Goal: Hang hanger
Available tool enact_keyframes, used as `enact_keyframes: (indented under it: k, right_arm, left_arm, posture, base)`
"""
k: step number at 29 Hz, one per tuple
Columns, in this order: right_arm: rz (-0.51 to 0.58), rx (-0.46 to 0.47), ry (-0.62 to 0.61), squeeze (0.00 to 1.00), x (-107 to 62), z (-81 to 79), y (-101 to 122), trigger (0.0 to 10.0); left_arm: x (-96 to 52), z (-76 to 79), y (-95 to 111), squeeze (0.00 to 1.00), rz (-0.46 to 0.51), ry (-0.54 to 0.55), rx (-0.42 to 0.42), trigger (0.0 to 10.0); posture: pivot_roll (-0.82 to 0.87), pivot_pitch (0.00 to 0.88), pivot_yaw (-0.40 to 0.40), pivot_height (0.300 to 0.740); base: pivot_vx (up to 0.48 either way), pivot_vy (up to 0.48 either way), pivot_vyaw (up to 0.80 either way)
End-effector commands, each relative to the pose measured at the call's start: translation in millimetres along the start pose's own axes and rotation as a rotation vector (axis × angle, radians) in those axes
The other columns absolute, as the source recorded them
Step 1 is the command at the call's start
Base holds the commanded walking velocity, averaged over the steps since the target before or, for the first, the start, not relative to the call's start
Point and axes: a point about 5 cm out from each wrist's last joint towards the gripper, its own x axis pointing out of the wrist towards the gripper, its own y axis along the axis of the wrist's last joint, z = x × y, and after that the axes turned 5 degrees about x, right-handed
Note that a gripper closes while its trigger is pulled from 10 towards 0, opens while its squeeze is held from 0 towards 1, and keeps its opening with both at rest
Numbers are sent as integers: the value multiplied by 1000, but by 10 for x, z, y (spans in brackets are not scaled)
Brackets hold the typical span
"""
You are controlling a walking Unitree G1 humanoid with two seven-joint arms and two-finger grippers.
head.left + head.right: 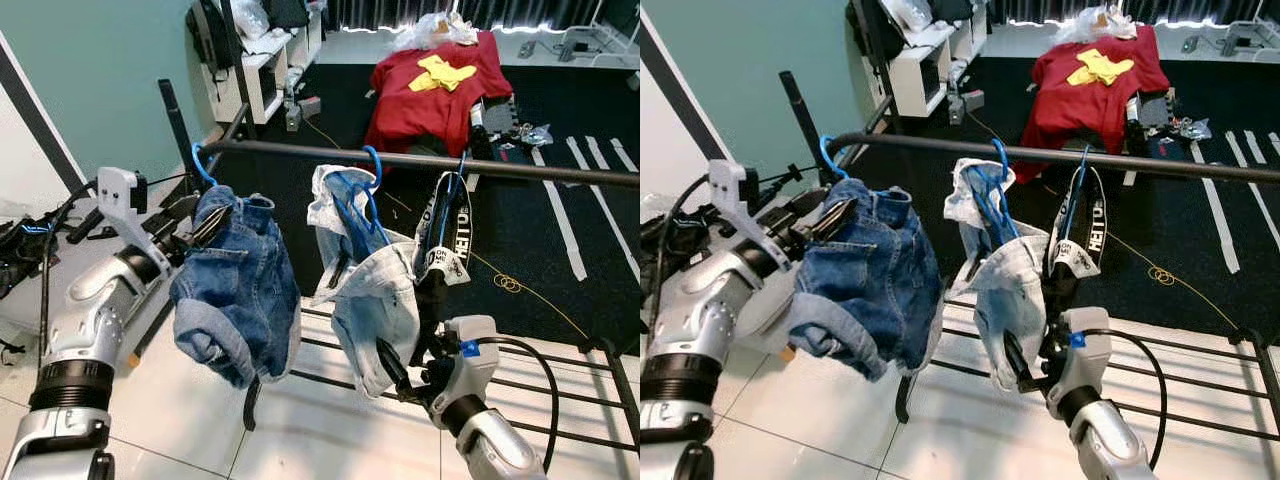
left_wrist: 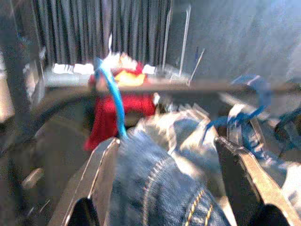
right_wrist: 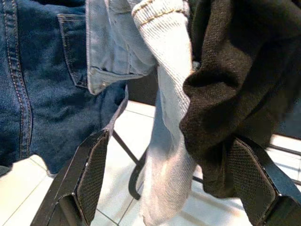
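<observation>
Rail of a dark drying rack runs across the scene, carrying three loads. Blue hanger sits hooked over the rail near its left end, a dark denim garment draped from it. Left gripper is up at the top of that denim, jaws parted, one finger on either side of the waistband just under the hook; whether they actually press the cloth, cannot tell. Second blue hanger hangs at mid-rail with a pale denim garment bunched on it. Just beside that, toward the rail's right end, a black item with white lettering hangs down. Right gripper is low, below the pale denim and the black item, jaws spread wide with both hems dangling between them. Red cloth with a yellow cloth on top lies draped over a raised object beyond the rail. White tiles lie under the rack's lower bars.
</observation>
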Motion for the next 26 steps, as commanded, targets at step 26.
enact_keyframes:
  k: [26]
  right_arm:
    - [-10,22,-11,0,-2,-27,-47,10000]
  left_arm:
    - [602,305,260,0,161,74,135,10000]
  posture:
    - [-108,76,83,740]
  base:
    - [0,0,0]
